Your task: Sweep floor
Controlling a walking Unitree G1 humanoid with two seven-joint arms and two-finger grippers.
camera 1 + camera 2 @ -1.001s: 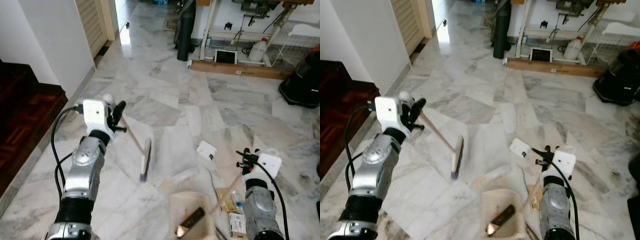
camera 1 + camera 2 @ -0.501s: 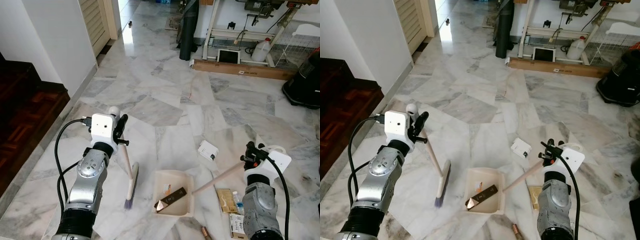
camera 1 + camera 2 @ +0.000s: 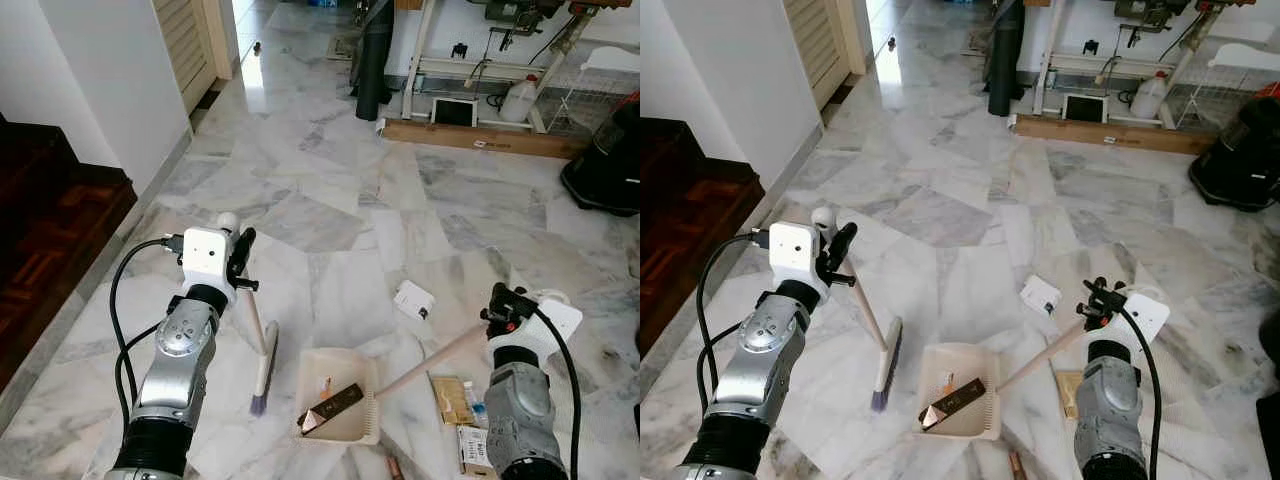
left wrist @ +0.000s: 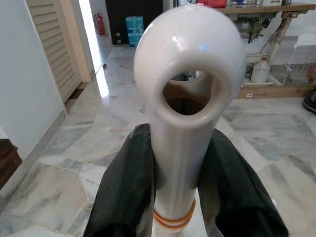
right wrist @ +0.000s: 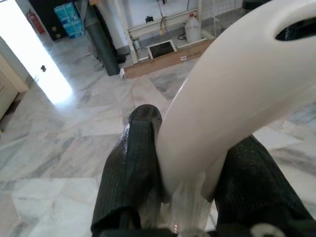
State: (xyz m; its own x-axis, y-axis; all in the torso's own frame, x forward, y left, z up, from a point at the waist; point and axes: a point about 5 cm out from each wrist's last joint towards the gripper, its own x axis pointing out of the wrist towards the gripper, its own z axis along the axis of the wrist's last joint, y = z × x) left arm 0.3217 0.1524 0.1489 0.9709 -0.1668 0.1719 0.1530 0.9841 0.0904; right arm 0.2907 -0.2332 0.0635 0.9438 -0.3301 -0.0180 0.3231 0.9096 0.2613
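My left gripper (image 3: 240,262) is shut on the cream handle of a broom (image 3: 250,320), whose brush head (image 3: 263,375) rests on the marble floor in front of me. In the left wrist view the fingers (image 4: 123,187) clamp the handle just below its ring end. My right gripper (image 3: 502,310) is shut on the long cream handle (image 3: 430,358) of a dustpan (image 3: 318,365) lying flat just right of the brush. A dark brown bar (image 3: 332,403) and small scraps lie in the pan. The right wrist view has the fingers (image 5: 131,168) around the handle's end.
A white box (image 3: 414,300), flat packets (image 3: 455,398) and a small copper cylinder (image 3: 392,467) lie on the floor near the pan. Dark wooden flooring (image 3: 40,250) and a white wall are at left. A wooden plank (image 3: 480,138), a black roll (image 3: 374,60) and a black vacuum (image 3: 605,160) stand farther off.
Over the last second the broom head drew in toward me and turned more upright. The dustpan slid out from the bottom edge to beside the brush, then turned slightly. The camera also shifted.
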